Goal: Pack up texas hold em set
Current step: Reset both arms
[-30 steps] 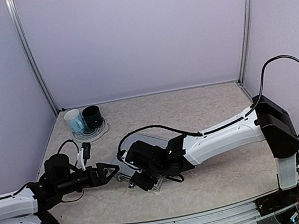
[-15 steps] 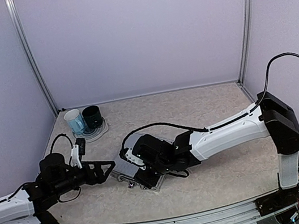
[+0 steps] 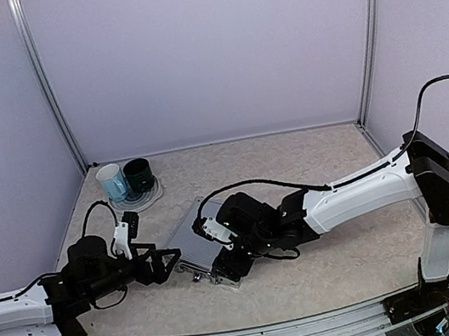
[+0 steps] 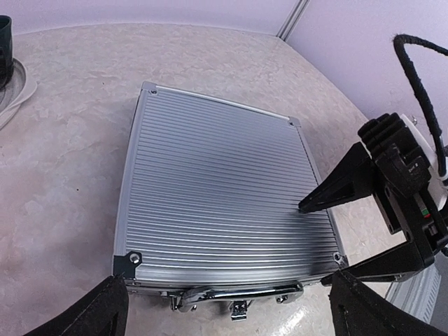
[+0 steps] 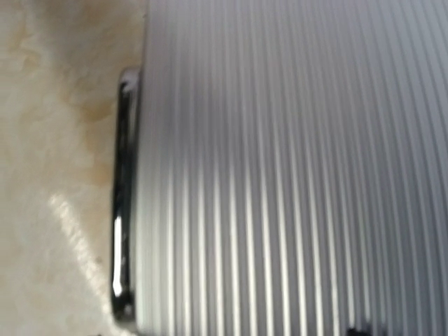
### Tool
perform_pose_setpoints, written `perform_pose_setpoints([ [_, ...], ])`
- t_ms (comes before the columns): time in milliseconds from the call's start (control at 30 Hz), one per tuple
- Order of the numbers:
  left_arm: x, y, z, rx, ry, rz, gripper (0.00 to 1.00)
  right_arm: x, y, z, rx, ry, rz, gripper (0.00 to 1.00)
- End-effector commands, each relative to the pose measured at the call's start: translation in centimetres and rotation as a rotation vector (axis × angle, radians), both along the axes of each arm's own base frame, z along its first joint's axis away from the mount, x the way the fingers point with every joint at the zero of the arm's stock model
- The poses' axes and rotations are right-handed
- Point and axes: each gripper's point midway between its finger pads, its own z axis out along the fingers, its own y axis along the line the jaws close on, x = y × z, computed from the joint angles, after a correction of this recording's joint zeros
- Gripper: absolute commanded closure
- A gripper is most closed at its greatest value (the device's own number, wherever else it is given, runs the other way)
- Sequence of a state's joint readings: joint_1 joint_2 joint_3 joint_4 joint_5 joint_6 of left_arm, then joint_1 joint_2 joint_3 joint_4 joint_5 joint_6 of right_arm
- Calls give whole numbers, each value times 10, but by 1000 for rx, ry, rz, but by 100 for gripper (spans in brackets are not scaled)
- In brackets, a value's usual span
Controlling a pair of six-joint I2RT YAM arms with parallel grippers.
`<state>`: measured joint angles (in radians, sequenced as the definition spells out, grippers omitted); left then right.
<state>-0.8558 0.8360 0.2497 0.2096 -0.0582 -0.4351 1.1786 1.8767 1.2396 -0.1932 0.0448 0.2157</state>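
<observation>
Now that right tool (image 4: pixel 313 245) has shifted aside, case (image 4: pixel 217 189) shows.

ribbed brushed-metal case (image 4: pixel 217 189), glossy chrome handle (image 5: pixel 123 203).

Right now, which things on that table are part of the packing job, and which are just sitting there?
Job: the silver ribbed case, lid down.
Just lying about: the light-blue mug, the dark-green mug, the plate under them.
</observation>
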Motion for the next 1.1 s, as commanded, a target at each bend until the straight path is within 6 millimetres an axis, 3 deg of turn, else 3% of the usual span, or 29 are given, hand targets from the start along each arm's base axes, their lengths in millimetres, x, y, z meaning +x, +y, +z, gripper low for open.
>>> perform_pose_setpoints([
  [0, 4, 1, 11, 1, -68, 16, 1, -9, -18, -3, -22, 56, -13, 21],
  [200, -1, -9, 10, 109, -129, -38, 1, -6, -27, 8, -29, 24, -29, 14],
  [433, -15, -49, 38, 253, -266, -212, 1, -1, -47, 14, -13, 11, -45, 11],
  [500, -11, -60, 42, 311, -280, -227, 1, 1, -54, 18, 8, 9, -45, 11],
  [600, -6, -84, 64, 351, -296, -268, 1, 1, -61, 23, 37, 11, -40, 11],
  [700, 4, -98, 68, 504, -330, -321, 1, 2, -69, 23, 49, 5, -46, 11],
  [900, 12, -101, 45, 841, -385, -509, 1, -3, -75, 39, 121, 25, -24, 11],
  [1067, 4, -78, 19, 1031, -420, -634, 1, -4, -80, 44, 160, 22, -5, 11],
])
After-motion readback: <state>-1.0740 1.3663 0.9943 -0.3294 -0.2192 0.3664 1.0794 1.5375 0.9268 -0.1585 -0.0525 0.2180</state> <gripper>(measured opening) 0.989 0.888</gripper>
